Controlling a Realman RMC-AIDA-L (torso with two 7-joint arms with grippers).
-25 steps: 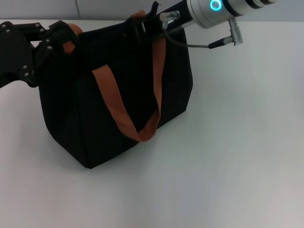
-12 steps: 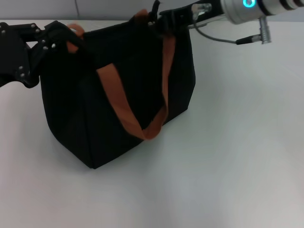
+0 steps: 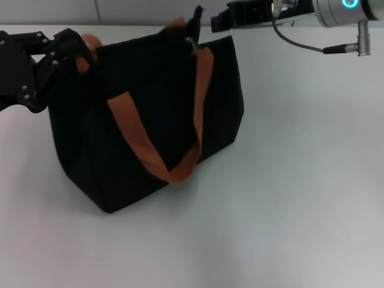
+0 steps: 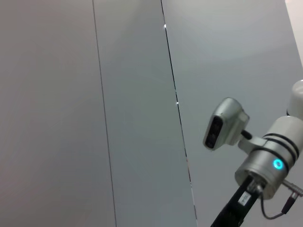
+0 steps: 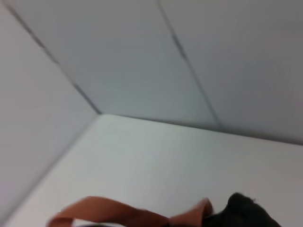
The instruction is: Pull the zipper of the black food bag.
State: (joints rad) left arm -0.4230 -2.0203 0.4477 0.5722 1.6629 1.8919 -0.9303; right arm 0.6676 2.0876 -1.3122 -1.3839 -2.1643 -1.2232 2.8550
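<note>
Head view: large boxy black fabric food bag (image 3: 150,120) with orange-brown webbing strap handles (image 3: 180,144) stands on the white table (image 3: 300,180), left of centre. Small silver metal zipper pull (image 3: 193,44) sits at the right end of the top edge. Right gripper (image 3: 225,18), which was at the bag's top edge a second ago, is now drawn off to the right and apart from the pull; whether its jaws are apart or together, cannot tell. Left gripper (image 3: 75,51) stays pressed at the bag's top left corner by the far handle; jaw state cannot tell. Judgement: the pull looks run to its end, so the zip stroke is likely done.

Left wrist view: only grey wall panels and the right arm's silver wrist (image 4: 265,165) with its blue ring light; no bag.

Right wrist view: wall, table corner, an orange strap (image 5: 118,213) and a black scrap of bag, not the pull.
</note>
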